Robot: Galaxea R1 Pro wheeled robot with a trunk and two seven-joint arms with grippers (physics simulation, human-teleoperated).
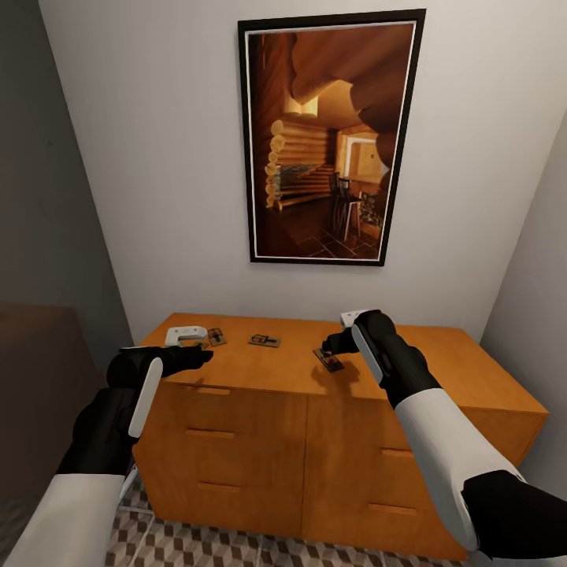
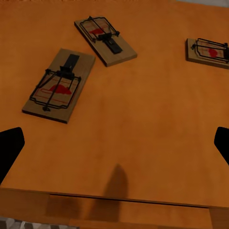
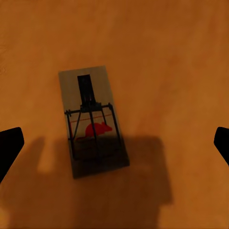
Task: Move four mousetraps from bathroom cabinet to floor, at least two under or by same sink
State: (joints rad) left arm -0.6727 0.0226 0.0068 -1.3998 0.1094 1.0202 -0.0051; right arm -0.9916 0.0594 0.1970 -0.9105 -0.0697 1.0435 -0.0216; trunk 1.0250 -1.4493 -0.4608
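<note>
The orange-brown cabinet point(image 1: 260, 370) stands against the wall with mousetraps lying flat on its top. One mousetrap point(image 1: 328, 360) point(image 3: 93, 121) lies just below my right gripper point(image 1: 329, 344) point(image 3: 114, 143), which hovers open over it, one fingertip to each side. My left gripper point(image 1: 203, 356) point(image 2: 114, 148) is open above the front left edge of the top. Ahead of it lie two mousetraps close together point(image 2: 59, 86) point(image 2: 105, 40), one of them point(image 1: 216, 337) in the head view. A third mousetrap point(image 2: 209, 51) point(image 1: 264, 340) lies further right. Patterned bathroom floor point(image 1: 236, 547) shows below the cabinet.
A white device point(image 1: 187, 335) sits at the back left of the cabinet top, and another white object point(image 1: 350, 316) is partly hidden behind my right wrist. A framed picture point(image 1: 331, 142) hangs above. Walls close in on both sides. A dark brown surface point(image 1: 31, 354) lies to the left.
</note>
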